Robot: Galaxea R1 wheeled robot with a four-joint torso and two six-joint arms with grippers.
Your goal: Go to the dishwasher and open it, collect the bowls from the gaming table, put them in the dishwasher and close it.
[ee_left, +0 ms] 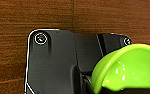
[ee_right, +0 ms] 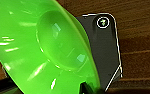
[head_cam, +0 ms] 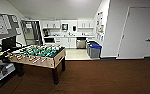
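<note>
- At my left wrist a lime-green bowl [ee_left: 131, 70] sits tilted against the gripper end, brown carpet [ee_left: 28, 17] beneath; whether my fingers are closed on it, I cannot tell.
- At my right wrist a wide shallow green bowl [ee_right: 41, 47] shows large, rim tilted (again, I cannot tell whether that gripper is clamped or open).
- Ahead on my left stands the foosball table [head_cam: 38, 56], green pitch and rods on top, on the same brown carpet.
- Further off, where the floor turns pale, grey bins, one with a blue lid [head_cam: 94, 49], stand by the wall.
- Farthest, in the kitchenette under the counter, the dishwasher [head_cam: 81, 43], its steel front shut, sits between white cabinet doors [head_cam: 69, 42].
</note>
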